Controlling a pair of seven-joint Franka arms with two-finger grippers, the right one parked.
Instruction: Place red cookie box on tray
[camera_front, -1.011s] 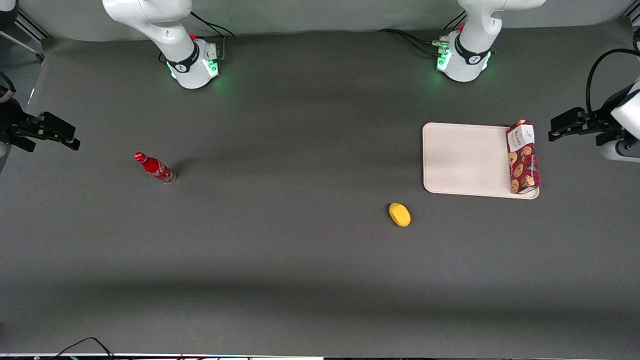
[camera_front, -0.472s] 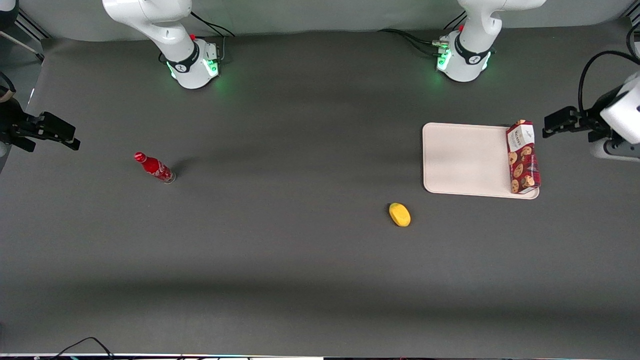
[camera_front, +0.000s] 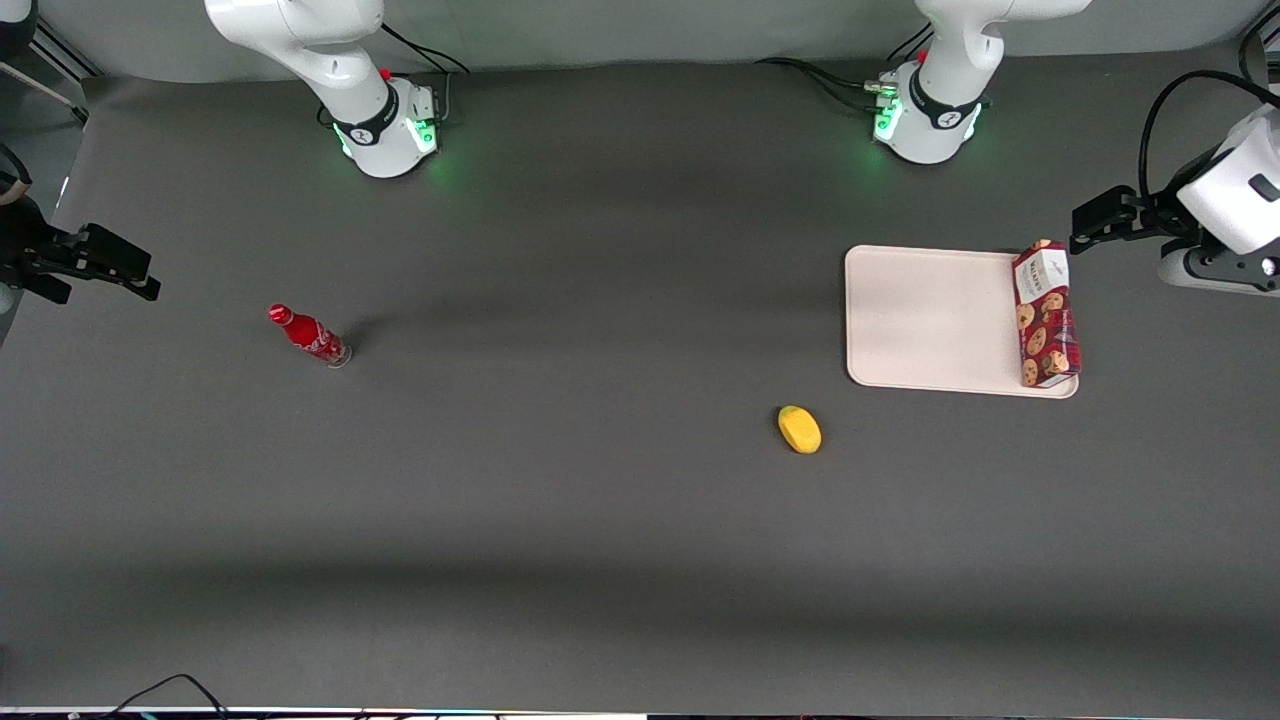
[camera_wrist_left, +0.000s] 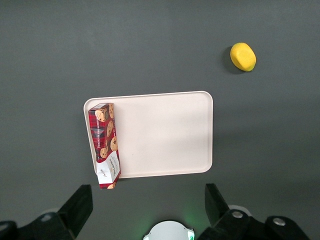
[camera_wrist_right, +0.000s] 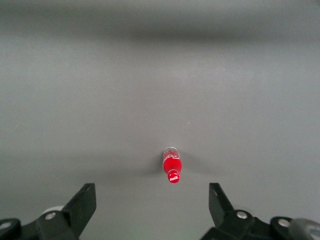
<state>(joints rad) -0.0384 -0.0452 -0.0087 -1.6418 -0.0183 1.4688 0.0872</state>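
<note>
Left gripper (camera_front: 1090, 222) sits at the right edge of the front frame, upper third, raised off the table and near the tray's box end but apart from it. In the left wrist view its two black fingers (camera_wrist_left: 75, 210) stand wide apart with only table, tray edge and a green-lit arm base between them. Jaws fully spread, holding nothing, touching nothing.

Red cookie box (camera_front: 1045, 313) lies flat on the tray (camera_front: 930, 320), along the tray's short edge toward the working arm's end of the table. Right of centre in the front frame. Box runs lengthwise with that edge, slightly skewed. White label end points away from the front camera and sticks out a little over the tray rim, clearer in the wrist view, box (camera_wrist_left: 105, 145), tray (camera_wrist_left: 165, 135). Rest of the tray surface is bare cream.

Yellow rounded object (camera_front: 799, 429), maybe a lemon, lies on the dark mat, nearer the front camera than the tray, just off its corner, not touching; also seen at (camera_wrist_left: 243, 56).

Small red bottle (camera_front: 308, 335) is at left of the front frame, toward the parked arm's end, well apart from everything else; it looks upright in the right wrist view (camera_wrist_right: 172, 167).
</note>
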